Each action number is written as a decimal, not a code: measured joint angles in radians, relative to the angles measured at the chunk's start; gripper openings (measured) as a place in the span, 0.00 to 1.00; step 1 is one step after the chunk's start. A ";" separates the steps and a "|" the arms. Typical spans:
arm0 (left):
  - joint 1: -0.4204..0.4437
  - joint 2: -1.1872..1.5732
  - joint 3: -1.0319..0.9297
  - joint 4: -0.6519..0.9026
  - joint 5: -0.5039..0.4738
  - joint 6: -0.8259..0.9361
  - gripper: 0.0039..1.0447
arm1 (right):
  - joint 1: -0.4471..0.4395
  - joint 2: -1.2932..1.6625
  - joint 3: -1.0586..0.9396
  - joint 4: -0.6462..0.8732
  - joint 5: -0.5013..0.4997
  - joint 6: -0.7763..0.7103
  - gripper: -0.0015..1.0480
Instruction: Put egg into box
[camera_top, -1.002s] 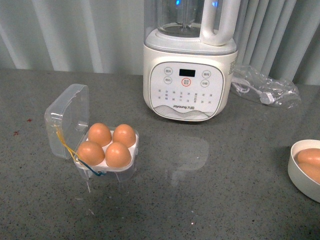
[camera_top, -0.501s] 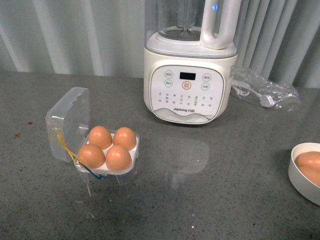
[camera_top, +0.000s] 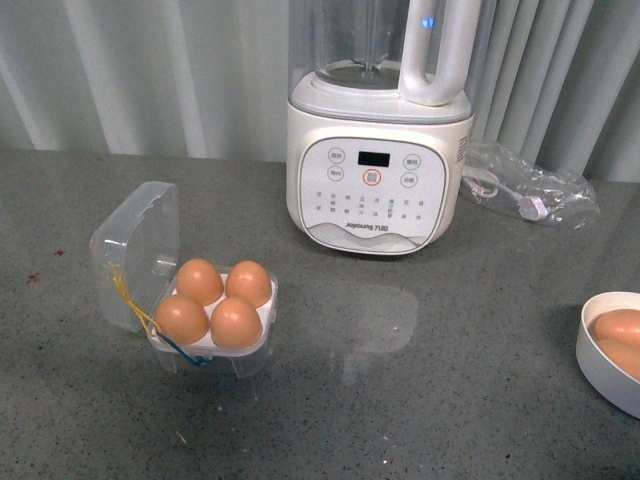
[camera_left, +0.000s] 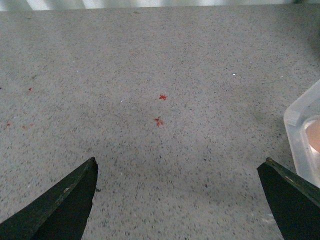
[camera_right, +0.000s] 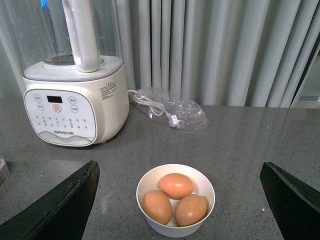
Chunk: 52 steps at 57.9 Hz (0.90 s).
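Observation:
The clear plastic box (camera_top: 150, 250) stands on the grey counter at the left in the front view, its lid hinged open to the left. Its white tray holds several orange-brown eggs (camera_top: 215, 300). A corner of the box (camera_left: 305, 135) shows in the left wrist view beside my open, empty left gripper (camera_left: 180, 192). Three more eggs (camera_right: 176, 185) lie in a white bowl (camera_right: 150, 225) between the spread fingers of my open, empty right gripper (camera_right: 180, 192). Neither arm shows in the front view.
A white blender (camera_top: 378, 150) with a clear jug stands at the back centre. A clear bag with a cable (camera_top: 525, 185) lies to its right. The bowl (camera_top: 600, 365) sits at the right edge of the counter. Small red specks (camera_left: 160, 109) mark the counter.
The front view has shifted slightly, so the box, blender and bowl sit a little lower in the frame. Nothing on the counter has moved.

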 joint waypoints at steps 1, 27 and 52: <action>-0.001 0.013 0.006 0.005 -0.001 0.003 0.94 | 0.000 0.000 0.000 0.000 0.000 0.000 0.93; -0.137 0.257 0.193 -0.029 0.003 0.099 0.94 | 0.000 0.000 0.000 0.000 0.000 0.000 0.93; -0.285 0.225 0.203 -0.045 -0.005 0.085 0.94 | 0.000 0.000 0.000 0.000 0.000 0.000 0.93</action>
